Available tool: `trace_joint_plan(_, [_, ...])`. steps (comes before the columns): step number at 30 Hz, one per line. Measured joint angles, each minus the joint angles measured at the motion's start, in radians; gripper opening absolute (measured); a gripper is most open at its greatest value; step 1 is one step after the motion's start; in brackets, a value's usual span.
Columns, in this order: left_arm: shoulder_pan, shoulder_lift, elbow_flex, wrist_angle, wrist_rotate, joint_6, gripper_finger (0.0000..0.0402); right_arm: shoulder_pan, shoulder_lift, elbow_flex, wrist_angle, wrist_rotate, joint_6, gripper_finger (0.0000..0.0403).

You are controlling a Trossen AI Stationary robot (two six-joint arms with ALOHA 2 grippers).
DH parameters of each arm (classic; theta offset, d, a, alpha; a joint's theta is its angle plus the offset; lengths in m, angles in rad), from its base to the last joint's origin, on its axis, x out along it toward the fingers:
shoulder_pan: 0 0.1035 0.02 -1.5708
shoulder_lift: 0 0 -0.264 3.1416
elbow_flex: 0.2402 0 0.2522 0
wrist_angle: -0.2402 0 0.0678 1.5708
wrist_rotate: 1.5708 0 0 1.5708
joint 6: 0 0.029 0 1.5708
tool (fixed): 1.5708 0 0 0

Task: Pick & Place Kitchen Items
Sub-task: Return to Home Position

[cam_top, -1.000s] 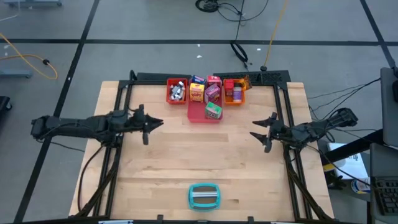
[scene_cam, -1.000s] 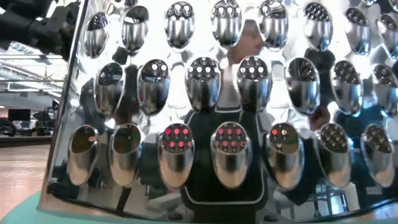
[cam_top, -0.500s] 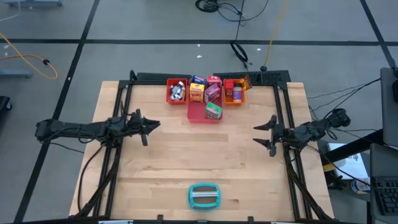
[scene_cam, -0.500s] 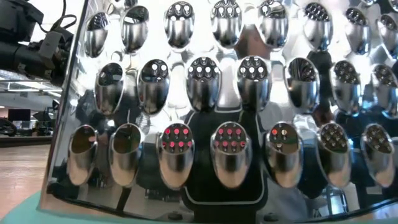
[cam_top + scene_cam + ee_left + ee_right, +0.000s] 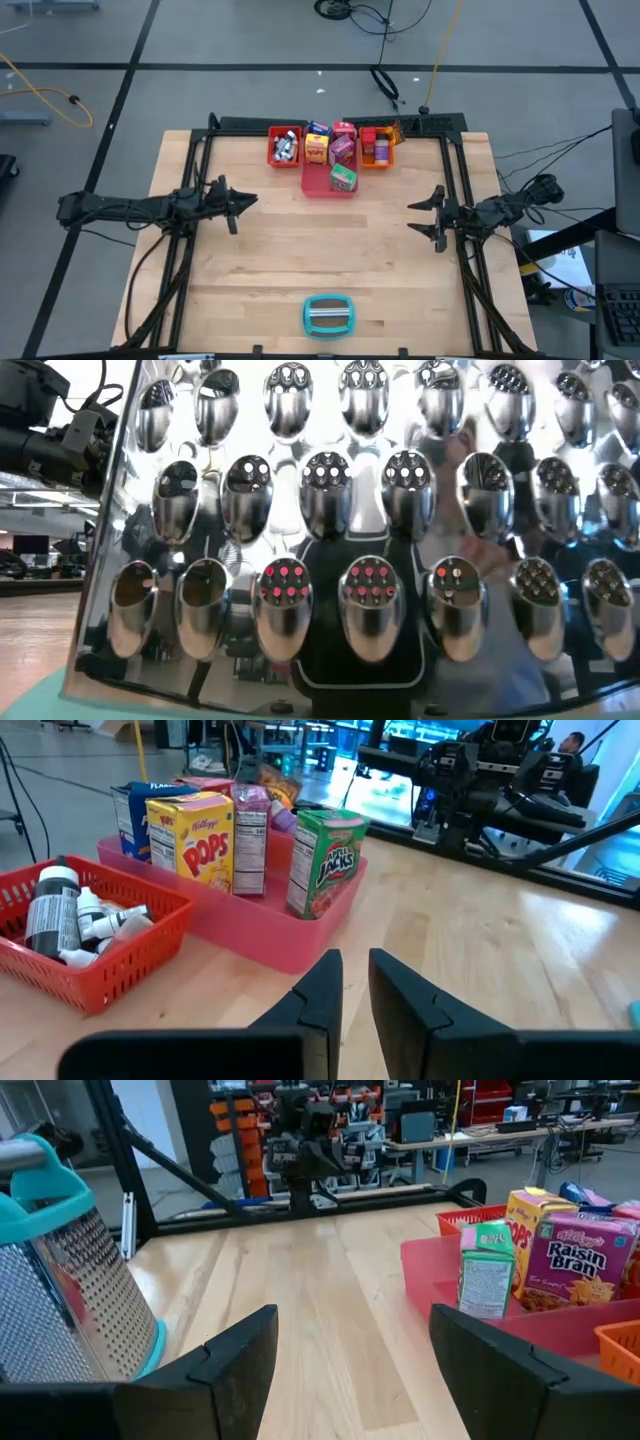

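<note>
Now L fingers (image 5: pixel 236 203) near-closed, empty; R fingers (image 5: pixel 424 217) wide apart, empty.

grater (image 5: pixel 350 560) fills low view hiding table, orange tray (image 5: pixel 377 150) contents indistinct

Robotics lab/workshop: grey concrete floor w/ dark tape lines (image 5: pixel 130 80), loose yellow cable (image 5: pixel 45 95), black metal frame round pale wooden table (image 5: pixel 330 250), equipment benches (image 5: pixel 480 1125) behind.
</note>
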Motion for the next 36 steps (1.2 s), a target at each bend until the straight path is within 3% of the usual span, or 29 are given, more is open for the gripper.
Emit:
trace_joint_plan(10, [0.000,0.000,0.000,0.000,0.000,0.000,0.0051,-0.015,-0.005,0.000,0.073,-0.017,0.000,0.0251])
trace_joint_plan(16, [0.001,0.000,0.000,0.000,0.000,0.000,0.0051,-0.220,-0.005,0.001,0.165,-0.273,0.000,0.0251])
trace_joint_plan(20, [0.001,0.000,0.000,0.000,0.000,0.000,0.0051,-0.277,-0.006,-0.001,0.148,-0.364,0.000,0.0251])
trace_joint_plan(26, [0.001,0.000,0.000,0.000,0.000,0.000,0.0051,-0.291,0.005,-0.026,0.143,-0.421,0.000,0.0251])
trace_joint_plan(36, [0.001,0.000,0.001,0.000,0.000,0.000,0.0051,-0.288,0.005,-0.114,0.153,-0.422,0.000,0.0251])
